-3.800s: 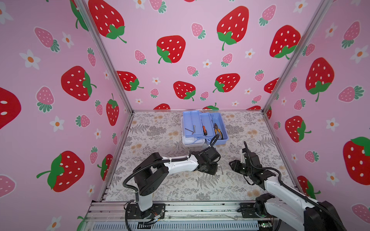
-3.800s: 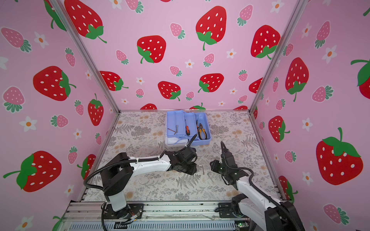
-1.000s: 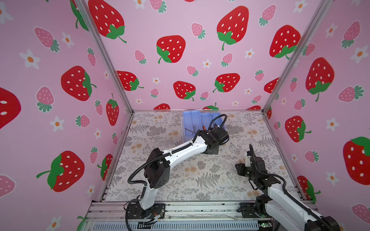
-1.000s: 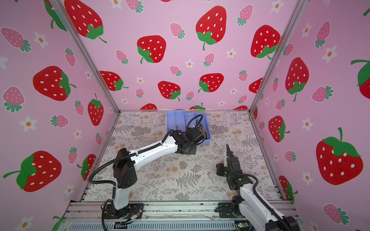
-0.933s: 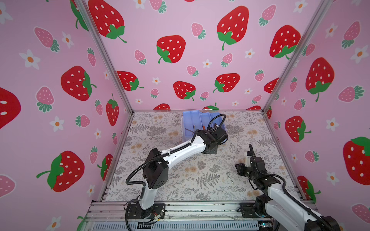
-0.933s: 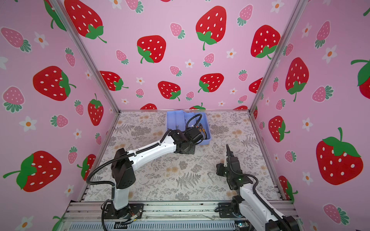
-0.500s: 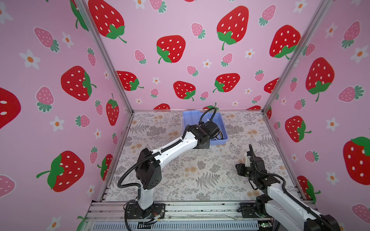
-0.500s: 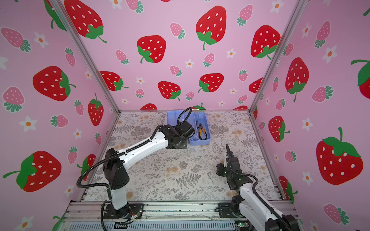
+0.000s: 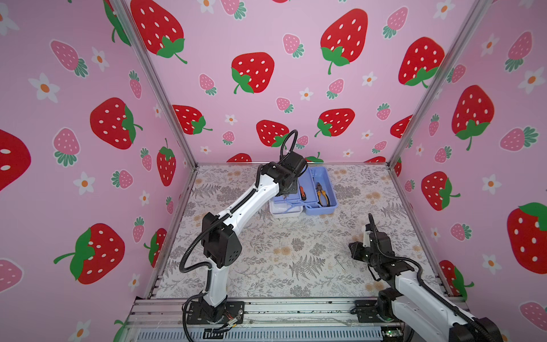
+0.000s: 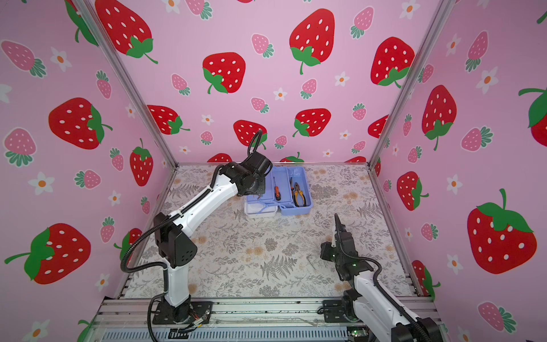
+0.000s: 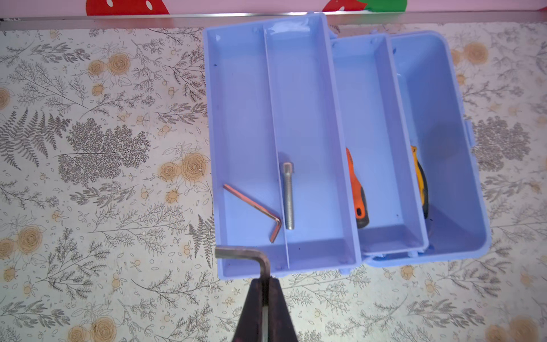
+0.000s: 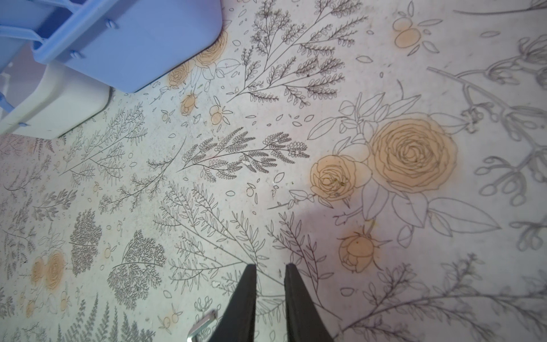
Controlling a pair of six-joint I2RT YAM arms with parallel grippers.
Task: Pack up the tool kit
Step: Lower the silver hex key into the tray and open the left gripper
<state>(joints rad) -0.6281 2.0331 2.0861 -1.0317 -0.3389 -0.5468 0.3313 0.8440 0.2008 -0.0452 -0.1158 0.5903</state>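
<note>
Floral tabletop [image 9: 296, 237], perhaps papered; strawberry walls [image 9: 207, 44].

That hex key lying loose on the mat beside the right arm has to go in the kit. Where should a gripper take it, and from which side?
Probably the long shaft of the hex key, near its middle, from straight above with jaws spanning it: it lies flat on the mat, too thin to pinch sideways.

Periwinkle-blue tool kit [image 11: 307, 88], grey-and-orange floral tabletop [image 11: 103, 148], pink strawberry-print walls [image 9: 296, 74].
</note>
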